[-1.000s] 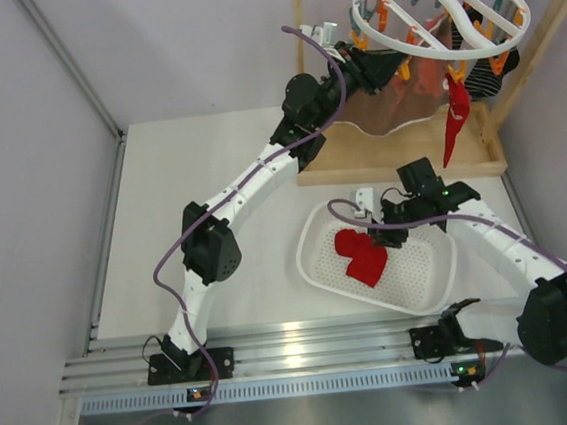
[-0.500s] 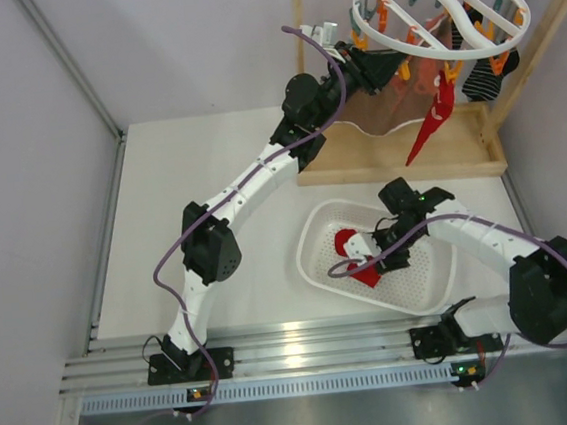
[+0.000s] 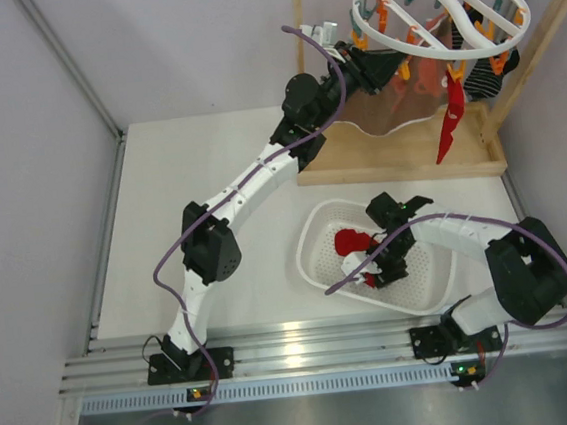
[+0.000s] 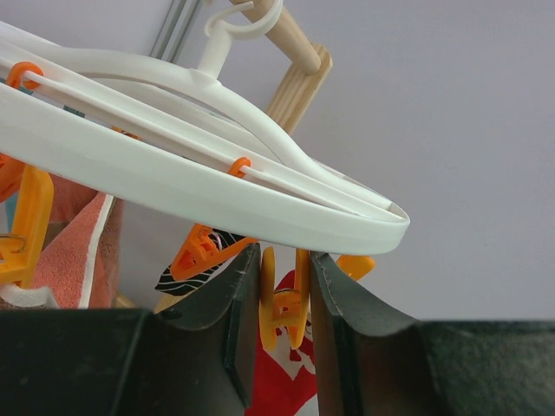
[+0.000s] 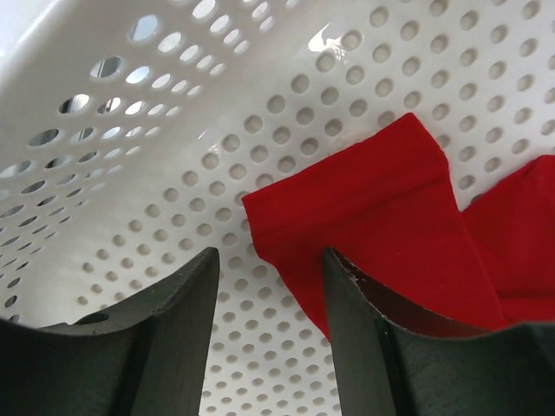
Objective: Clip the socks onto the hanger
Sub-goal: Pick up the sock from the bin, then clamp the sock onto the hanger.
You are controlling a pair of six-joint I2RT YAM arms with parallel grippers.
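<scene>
Inside the basket [image 5: 130, 130], the right claw [image 5: 270, 260] hangs released astride the edge of a red sock [image 5: 364, 225] and may close on plastic alone; the left claw [image 4: 284, 260] squeezes an orange clip [image 4: 282, 316].

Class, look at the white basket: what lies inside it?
A red sock lies crumpled on the basket's perforated floor, with the right gripper open directly over it. In the top view the gripper and arm cover part of the sock, so whatever lies beneath them cannot be seen.
</scene>
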